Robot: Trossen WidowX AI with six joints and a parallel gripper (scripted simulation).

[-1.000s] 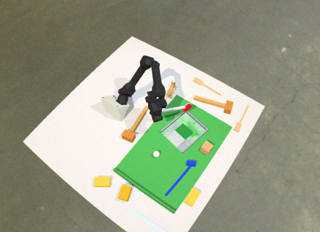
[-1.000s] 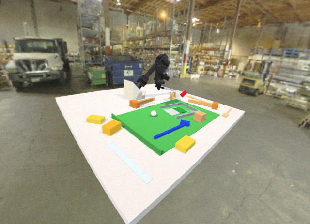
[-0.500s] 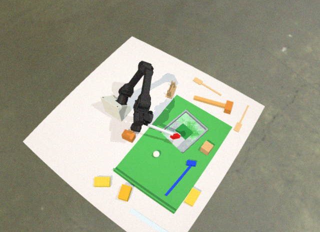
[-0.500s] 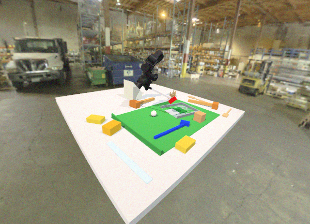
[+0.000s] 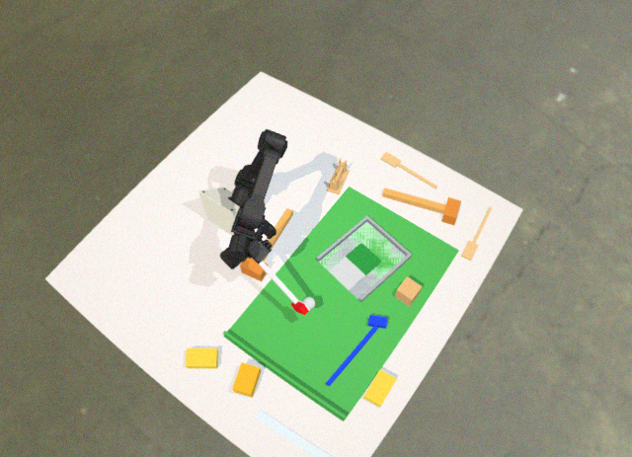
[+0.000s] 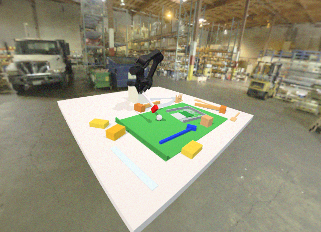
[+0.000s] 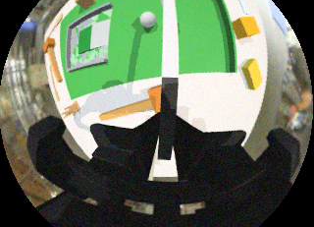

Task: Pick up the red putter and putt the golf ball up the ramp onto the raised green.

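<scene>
Red putter (image 5: 299, 306), pinched by the pincer (image 5: 261, 261), hangs over green turf (image 5: 316, 350) (warehouse behind).

Overhead, oblique side, wrist-mounted views

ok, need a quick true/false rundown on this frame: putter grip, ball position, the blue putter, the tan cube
1. The pincer is shut on the white shaft of the red-headed putter. True.
2. The small white golf ball rests on the raised dark green square. False: it sits on the flat green turf mat, beside the putter's red head.
3. The blue putter lies flat on the turf mat. True.
4. The tan wooden cube stands off the mat, on the white board. False: it stands on the mat, next to the grey-framed ramp structure.
5. The putter's red head is off the turf. True: in the exterior view it hangs above the ball.
</scene>
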